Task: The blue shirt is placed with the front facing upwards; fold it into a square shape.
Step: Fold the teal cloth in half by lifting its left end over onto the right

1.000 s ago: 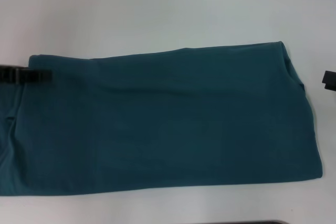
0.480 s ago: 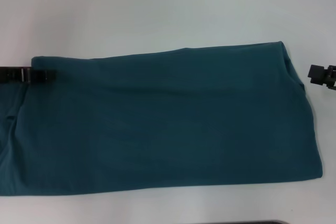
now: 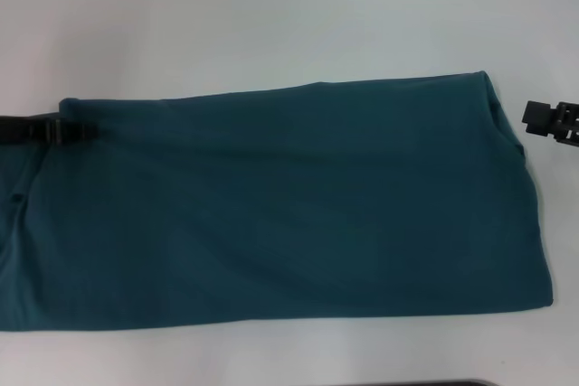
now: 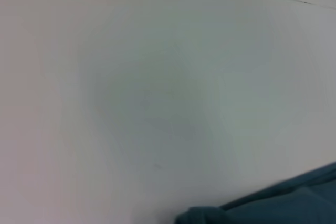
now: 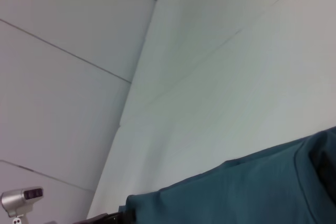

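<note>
Teal cotton shirt (image 3: pixel 298 205) lies folded into a smooth long band on the white bench (image 3: pixel 271 15). Left end effector (image 3: pixel 80 129) touches its far left corner, grip unclear; right end effector (image 3: pixel 534 117) sits just beside the shirt's right edge, opening unclear.

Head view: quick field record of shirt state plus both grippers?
surface: white table
garment: the blue shirt, lying flat as a long band across the table, plain side up, no lettering visible
left gripper: at the shirt's far left corner, on the cloth edge
right gripper: just off the shirt's far right corner, not touching
fold state: not yet square
</note>
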### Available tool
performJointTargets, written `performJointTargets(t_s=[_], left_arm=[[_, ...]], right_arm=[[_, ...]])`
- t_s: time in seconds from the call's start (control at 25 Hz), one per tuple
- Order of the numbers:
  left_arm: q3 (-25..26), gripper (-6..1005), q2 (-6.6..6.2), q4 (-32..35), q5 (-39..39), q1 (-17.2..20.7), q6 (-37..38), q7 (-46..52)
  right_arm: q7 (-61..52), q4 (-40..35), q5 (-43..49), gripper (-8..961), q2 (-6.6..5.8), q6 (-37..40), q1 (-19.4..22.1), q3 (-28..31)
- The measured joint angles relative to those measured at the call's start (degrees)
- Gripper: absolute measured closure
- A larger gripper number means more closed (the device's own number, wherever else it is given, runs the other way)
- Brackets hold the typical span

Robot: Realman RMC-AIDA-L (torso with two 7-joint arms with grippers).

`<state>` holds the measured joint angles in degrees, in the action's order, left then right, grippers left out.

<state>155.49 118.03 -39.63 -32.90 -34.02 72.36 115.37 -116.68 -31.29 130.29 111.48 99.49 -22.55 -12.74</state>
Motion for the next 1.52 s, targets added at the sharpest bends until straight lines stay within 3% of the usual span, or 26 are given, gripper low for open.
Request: performJointTargets(t_s=[0.32,0.48,0.8,1.0,1.08,1.28,1.4,1.52], left_arm=[[0.6,765,0.25,-2.5,-2.0,1.1,4.3,0.5],[0.6,762,0.10,-5.3,-8.4,3.0,11.1,0.1],[0.8,757,-2.99,-3.3,-25.3,7.2,20.0,0.2],[0.8,754,-3.02,-2.5,-29.7,8.6,23.2,-1.4],[0.8,701,-2.78,-2.3,-31.1,9.1,24.6,-2.2],[0.8,537,-2.66,-1.6,-32.5,9.3,27.2,-3.0],[0.8,364,-2.42,-1.6,-32.8,9.4,28.2,-3.2],[0.8,256,-2.27,-1.6,-33.2,9.4,28.2,-3.2]], right_arm=[[0.2,-0.2,-0.5,497,0.13,0.5,-0.4,-0.2],[1.3,-0.4,-0.8,497,0.11,1.0,-0.5,-0.2],[5.4,-0.1,-2.0,497,0.09,1.4,-0.9,-0.5],[8.3,0.2,-1.9,448,0.40,1.1,-1.9,-1.7],[9.3,0.3,-1.8,424,0.54,1.1,-2.2,-2.6],[10.6,0.3,-2.2,205,0.57,2.4,-2.5,-3.2],[11.2,0.1,-2.4,173,0.57,2.9,-2.5,-3.0],[12.5,0.2,-3.4,142,0.57,3.4,-2.5,-3.0]])
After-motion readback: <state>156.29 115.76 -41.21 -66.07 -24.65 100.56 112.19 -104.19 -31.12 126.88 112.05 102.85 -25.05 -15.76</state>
